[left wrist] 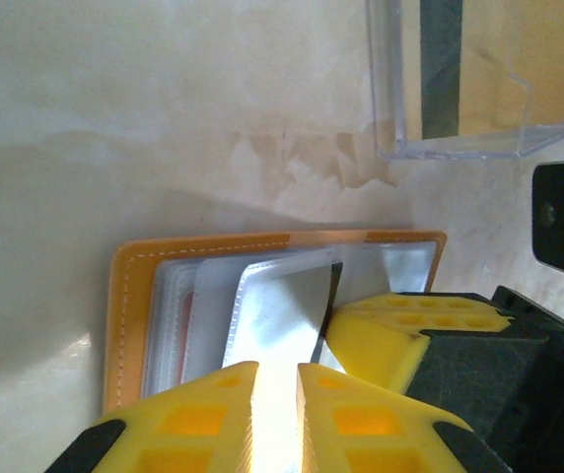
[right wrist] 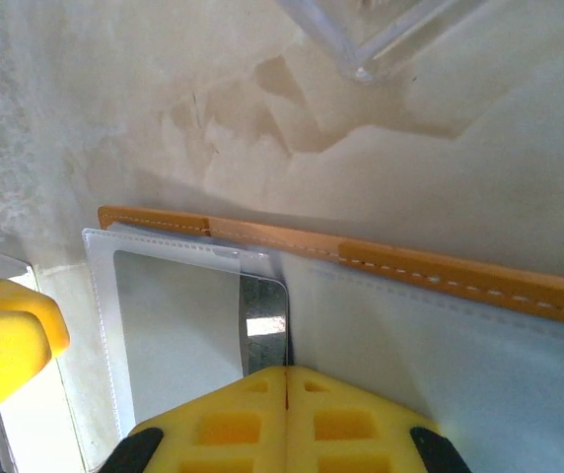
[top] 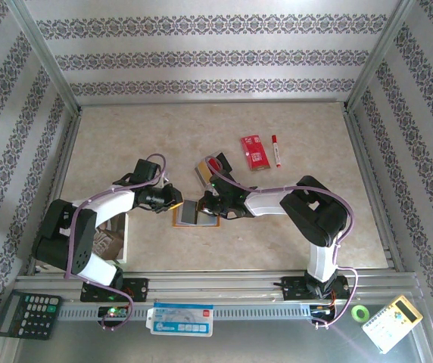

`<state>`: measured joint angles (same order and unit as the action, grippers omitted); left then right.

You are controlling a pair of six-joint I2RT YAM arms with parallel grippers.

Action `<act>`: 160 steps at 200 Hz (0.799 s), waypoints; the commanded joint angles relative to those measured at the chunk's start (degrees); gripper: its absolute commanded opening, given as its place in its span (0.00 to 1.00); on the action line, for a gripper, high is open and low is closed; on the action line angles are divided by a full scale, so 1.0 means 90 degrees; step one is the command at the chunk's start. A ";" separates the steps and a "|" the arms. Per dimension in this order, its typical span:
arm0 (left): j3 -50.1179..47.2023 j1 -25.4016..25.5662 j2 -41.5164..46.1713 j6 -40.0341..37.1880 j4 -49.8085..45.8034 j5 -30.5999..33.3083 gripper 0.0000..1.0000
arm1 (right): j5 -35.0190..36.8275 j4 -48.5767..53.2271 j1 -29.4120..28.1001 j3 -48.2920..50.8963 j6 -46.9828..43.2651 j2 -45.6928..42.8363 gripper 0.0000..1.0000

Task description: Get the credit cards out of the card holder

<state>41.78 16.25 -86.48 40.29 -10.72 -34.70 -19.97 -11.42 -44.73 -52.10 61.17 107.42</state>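
The orange card holder (top: 190, 215) lies open on the table between my two grippers, its cover (left wrist: 124, 315) flat and its stitched edge (right wrist: 410, 266) facing away. My left gripper (left wrist: 277, 367) is slightly open and empty near a raised clear pocket (left wrist: 272, 315). A dark, shiny credit card (right wrist: 264, 320) sticks partly out of a clear pocket (right wrist: 174, 325). My right gripper (right wrist: 287, 371) is shut on that card's end, its yellow finger (left wrist: 400, 330) close beside my left one. A reddish card (left wrist: 187, 320) shows faintly through the stacked pockets. From above, the left gripper (top: 172, 198) and right gripper (top: 215, 199) meet over the holder.
A clear plastic box (left wrist: 459, 79) holding a tan and black card stands just beyond the holder (top: 207, 168). Further back lie a red packet (top: 254, 151) and a red marker (top: 276, 150). Calculators (top: 27, 314) (top: 393, 323) and a green tape roll (top: 360, 312) sit on the near rail.
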 commanded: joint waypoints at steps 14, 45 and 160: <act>-0.0006 0.0153 -0.0207 -0.0054 0.0194 -0.0302 0.17 | 0.0109 0.0055 0.0070 0.0010 -0.0143 -0.0075 0.03; 0.0014 0.0150 -0.0391 -0.0160 -0.0013 0.0077 0.17 | 0.0177 0.0146 0.0087 0.0008 -0.0209 -0.0193 0.02; -0.0102 0.0155 -0.0706 -0.0336 -0.0147 0.0545 0.16 | 0.0051 -0.0576 0.0060 0.0319 0.0230 -0.0157 0.25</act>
<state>41.78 16.93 -91.22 38.54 -10.13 -33.19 -19.84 -14.92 -44.38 -50.46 62.24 105.80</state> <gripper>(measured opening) 0.159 0.243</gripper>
